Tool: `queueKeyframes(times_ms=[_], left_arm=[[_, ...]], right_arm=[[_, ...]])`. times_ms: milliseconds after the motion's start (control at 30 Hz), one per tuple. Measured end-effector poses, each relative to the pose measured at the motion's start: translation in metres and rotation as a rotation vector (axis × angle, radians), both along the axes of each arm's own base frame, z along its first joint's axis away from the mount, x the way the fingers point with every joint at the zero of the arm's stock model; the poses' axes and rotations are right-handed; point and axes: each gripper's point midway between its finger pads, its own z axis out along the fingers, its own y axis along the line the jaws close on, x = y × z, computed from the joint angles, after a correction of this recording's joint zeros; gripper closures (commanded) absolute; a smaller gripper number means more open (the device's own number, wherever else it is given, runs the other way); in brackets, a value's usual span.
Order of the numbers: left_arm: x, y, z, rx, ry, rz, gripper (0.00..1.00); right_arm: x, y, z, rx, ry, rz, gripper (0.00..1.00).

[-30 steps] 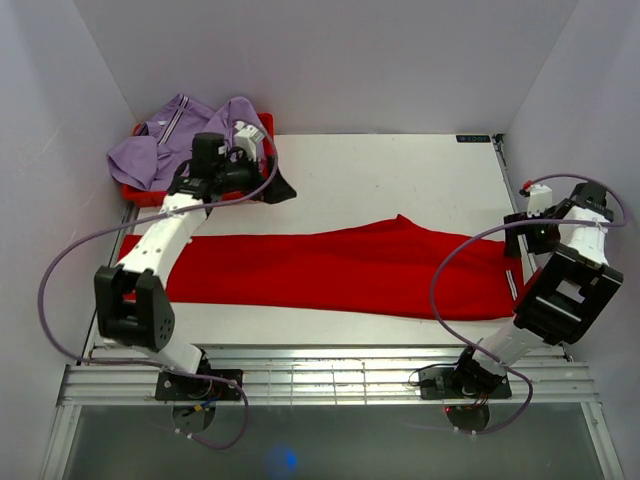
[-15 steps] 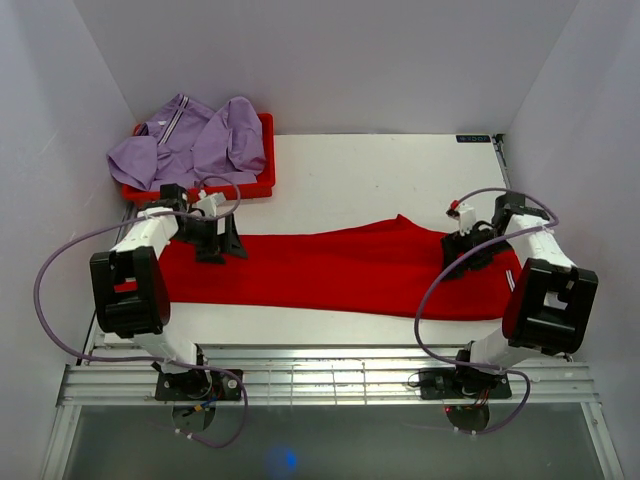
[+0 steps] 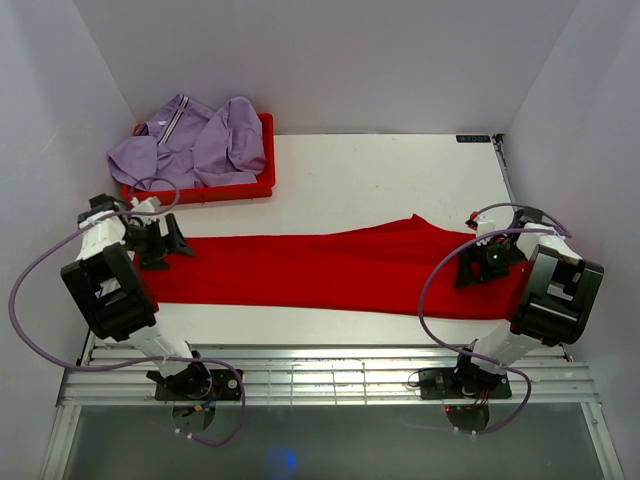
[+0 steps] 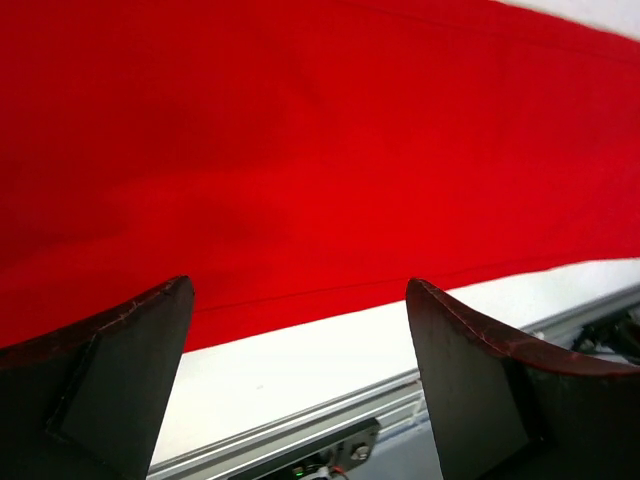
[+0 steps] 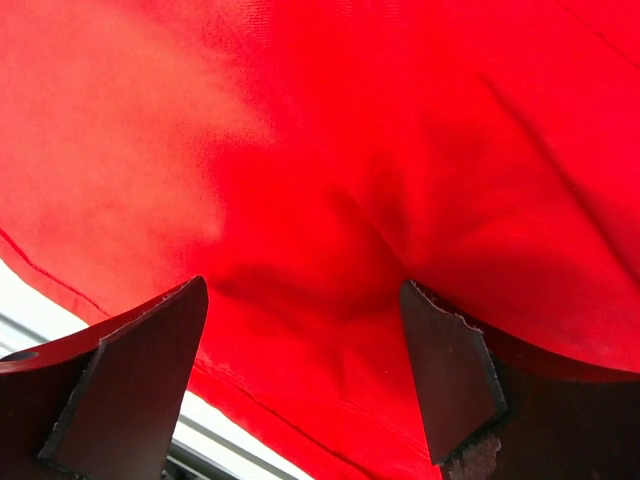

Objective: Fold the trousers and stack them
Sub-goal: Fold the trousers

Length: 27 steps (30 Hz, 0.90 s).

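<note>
Red trousers (image 3: 320,270) lie flat in a long strip across the white table (image 3: 380,180). My left gripper (image 3: 178,243) is open just above their left end; the left wrist view shows red cloth (image 4: 330,150) and the bare table edge between its spread fingers (image 4: 120,380). My right gripper (image 3: 468,268) is open low over the right end; the right wrist view shows wrinkled red cloth (image 5: 320,200) between its fingers (image 5: 450,370). Neither holds anything.
A red bin (image 3: 200,188) at the back left holds a heap of purple garments (image 3: 190,145). Metal rails (image 3: 330,375) run along the table's near edge. Grey walls close in on both sides and behind.
My left gripper came down from the bin and moved left to the trousers' left end. My right gripper swung in from the right edge onto the right end.
</note>
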Motion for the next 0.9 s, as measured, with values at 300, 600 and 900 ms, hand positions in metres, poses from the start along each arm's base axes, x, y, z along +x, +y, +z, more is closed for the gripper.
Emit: queueKeyframes(times_ms=[300, 600, 900], left_arm=[[-0.017, 0.100, 0.013, 0.161, -0.034, 0.169, 0.04], [-0.018, 0.143, -0.013, 0.302, 0.020, 0.149, 0.15], [-0.012, 0.161, -0.055, 0.328, 0.064, 0.079, 0.32]], right_arm=[[0.001, -0.010, 0.003, -0.012, -0.021, -0.015, 0.10], [0.006, -0.015, 0.032, -0.032, -0.042, -0.016, 0.06], [0.017, -0.023, 0.081, -0.097, -0.162, -0.017, 0.04]])
